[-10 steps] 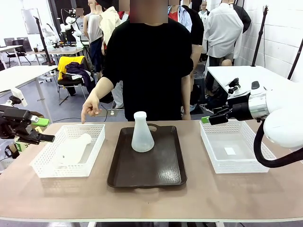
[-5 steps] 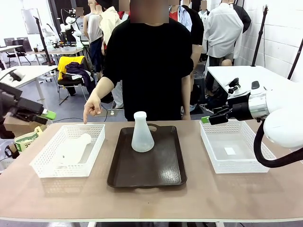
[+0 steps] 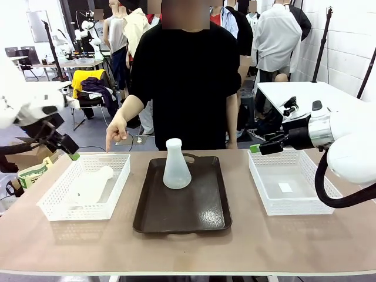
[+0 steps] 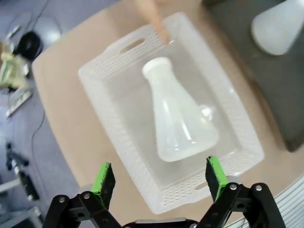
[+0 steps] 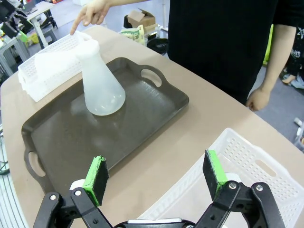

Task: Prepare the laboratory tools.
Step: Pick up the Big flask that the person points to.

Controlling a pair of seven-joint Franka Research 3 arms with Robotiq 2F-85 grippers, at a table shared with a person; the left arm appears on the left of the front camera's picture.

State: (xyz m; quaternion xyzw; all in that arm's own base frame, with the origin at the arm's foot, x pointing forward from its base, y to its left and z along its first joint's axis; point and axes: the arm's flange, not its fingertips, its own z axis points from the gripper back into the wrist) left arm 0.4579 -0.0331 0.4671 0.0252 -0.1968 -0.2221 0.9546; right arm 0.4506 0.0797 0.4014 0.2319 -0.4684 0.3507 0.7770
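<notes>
**Lying flask (image 4: 178, 118) in the left basket (image 4: 109, 80): take it by the neck**

Left wrist view: the lying flask rests on its side, neck toward a person's finger (image 4: 153, 16) pointing at the basket's far wall. The left gripper (image 4: 159, 178) hangs above, fingers wide apart and empty. It would be best to come down across the narrow neck, clear of the mesh walls and that finger.

Front view: the upright flask (image 3: 176, 164) stands on the brown tray (image 3: 182, 214), well apart.

Right wrist view: the right gripper (image 5: 154, 178), fingers wide and empty, hovers by the right basket (image 5: 247, 156).
</notes>
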